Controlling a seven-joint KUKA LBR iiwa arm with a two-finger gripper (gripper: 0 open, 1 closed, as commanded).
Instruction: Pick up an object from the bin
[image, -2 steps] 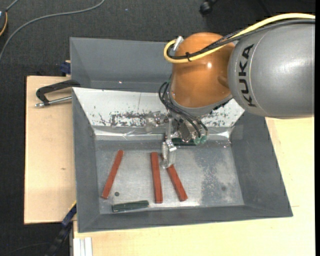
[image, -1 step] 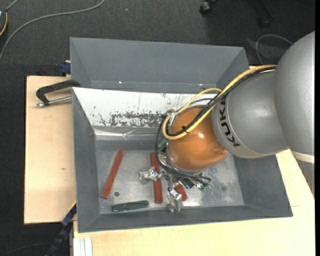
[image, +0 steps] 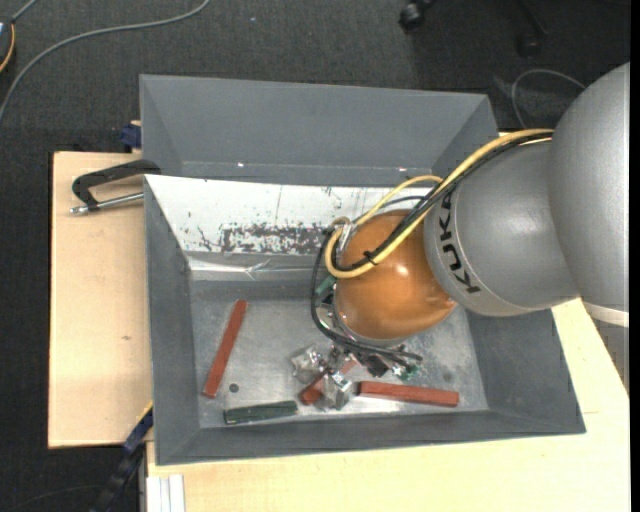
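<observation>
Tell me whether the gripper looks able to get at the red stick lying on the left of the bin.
Probably yes: the red stick lies alone on the bin floor, nothing on it, with bare metal between it and the gripper.

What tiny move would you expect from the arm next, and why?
Probably a short straight lift, to see whether anything comes up. The arm's tip is low at the bin floor, right at a small reddish piece, with a long red stick lying beside it. Whether it grips I cannot tell.
</observation>
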